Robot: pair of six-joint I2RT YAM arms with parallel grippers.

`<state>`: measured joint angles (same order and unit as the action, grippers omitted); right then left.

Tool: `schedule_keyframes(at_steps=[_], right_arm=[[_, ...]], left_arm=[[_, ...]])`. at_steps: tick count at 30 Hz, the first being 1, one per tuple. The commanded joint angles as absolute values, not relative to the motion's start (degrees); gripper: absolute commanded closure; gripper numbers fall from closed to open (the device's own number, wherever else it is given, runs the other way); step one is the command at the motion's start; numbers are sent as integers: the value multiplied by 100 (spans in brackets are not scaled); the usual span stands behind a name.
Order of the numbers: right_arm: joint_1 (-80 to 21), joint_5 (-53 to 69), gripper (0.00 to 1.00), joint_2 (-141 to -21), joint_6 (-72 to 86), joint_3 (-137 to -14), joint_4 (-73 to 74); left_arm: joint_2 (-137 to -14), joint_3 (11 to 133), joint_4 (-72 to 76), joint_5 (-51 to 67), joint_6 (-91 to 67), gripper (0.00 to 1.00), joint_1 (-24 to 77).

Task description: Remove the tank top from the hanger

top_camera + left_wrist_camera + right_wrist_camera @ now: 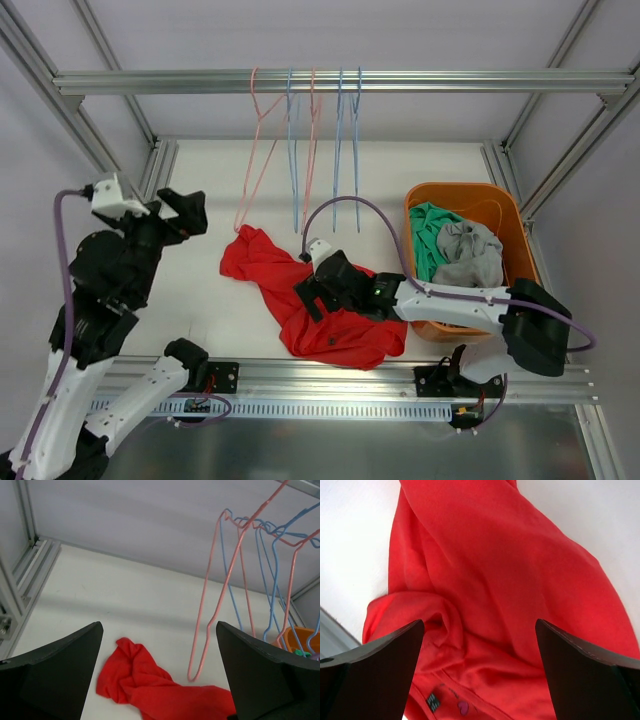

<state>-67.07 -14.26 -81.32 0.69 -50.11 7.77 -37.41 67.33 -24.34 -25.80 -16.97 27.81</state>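
White table (200, 290) with a crumpled red tank top (262, 262) and, right of it, an orange basket (460, 188)

Bright, even, diffuse light in all 3 views, and we see the white matte table top (200, 290) nearly washing out. Shadows are soft: 1 faint grey band crosses the table in the left wrist view, where the thin pink wire hanger (204, 592) reads crisp. On the right wrist, the crumpled red tank top (495, 580) looks slightly soft, its folds darker, and the black fingers (370, 675) of the right gripper (479, 625) blur at the lower corners.
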Motion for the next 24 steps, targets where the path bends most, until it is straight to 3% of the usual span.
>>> schedule_keyframes(at_steps=[1, 11, 15, 16, 17, 18, 20, 21, 24], right_arm=[[-6680, -1476, 1, -8428, 333, -5256, 35], [-6758, -1898, 1, -9571, 791, -4966, -597], [-7215, -2548, 30, -9633, 475, -4851, -791], [-7268, -2531, 48, -9633, 414, -4852, -852], [-7364, -2427, 55, -9624, 326, -4799, -1070], [-7391, -2304, 71, -9598, 195, -4747, -1211], [-7461, -2066, 85, -9370, 141, -4589, -1667], [-7471, -1978, 100, -9256, 106, -4370, -1827], [-7515, -1829, 100, -8615, 79, -4036, -2188]], left_arm=[[-3175, 6452, -3488, -2979, -2241, 1, 2821], [-2549, 6329, -4895, -2865, -1918, 1, 2821], [-2155, 5820, -4887, -3102, -1653, 1, 2821], [-2049, 5653, -4869, -3198, -1696, 1, 2821], [-1961, 5329, -4852, -3434, -1748, 1, 2821], [-1795, 5178, -4834, -3567, -1827, 1, 2830], [-1627, 5071, -4817, -3430, -2030, 1, 2830], [-1495, 5054, -4738, -3471, -2013, 1, 2830], [-1354, 5027, -4702, -3621, -2039, 2, 2830]])
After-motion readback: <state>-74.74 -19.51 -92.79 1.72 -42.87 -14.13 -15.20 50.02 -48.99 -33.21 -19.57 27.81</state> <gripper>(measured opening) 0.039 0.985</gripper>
